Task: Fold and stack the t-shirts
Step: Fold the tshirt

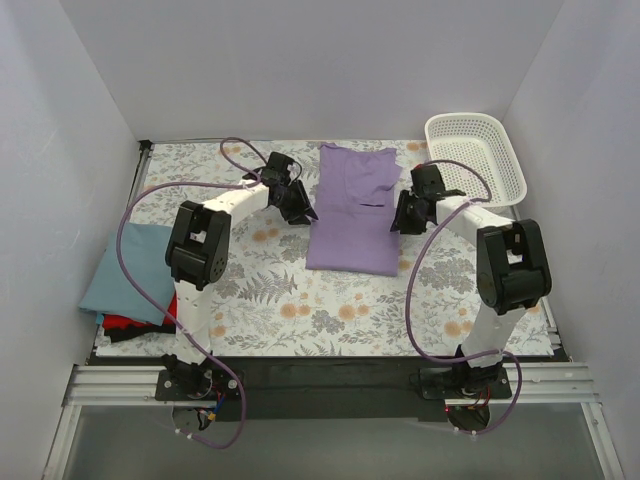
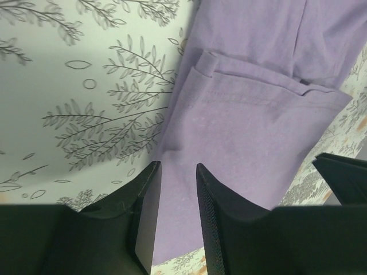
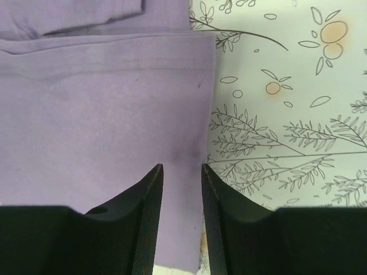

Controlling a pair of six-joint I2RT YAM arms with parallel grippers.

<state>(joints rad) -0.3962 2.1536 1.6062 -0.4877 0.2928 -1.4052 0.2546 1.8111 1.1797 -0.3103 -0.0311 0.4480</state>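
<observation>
The 2 arms reach forward with elbows raised and wrists angled inward toward the lilac t-shirt (image 1: 350,215). It lies folded into a long strip mid-table on the floral cover (image 1: 300,300). The left gripper (image 1: 297,207) hangs at the shirt's left edge and the right gripper (image 1: 404,214) at its right edge. Each has its jaws slightly parted and grips nothing, though the tips may brush cloth. At the far left, a blue-grey shirt (image 1: 125,265) tops a red shirt (image 1: 122,322) and a black shirt (image 1: 135,335).

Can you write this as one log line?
lilac t-shirt: sides folded in; left gripper: open at its left edge; right gripper: open at its right edge
</observation>
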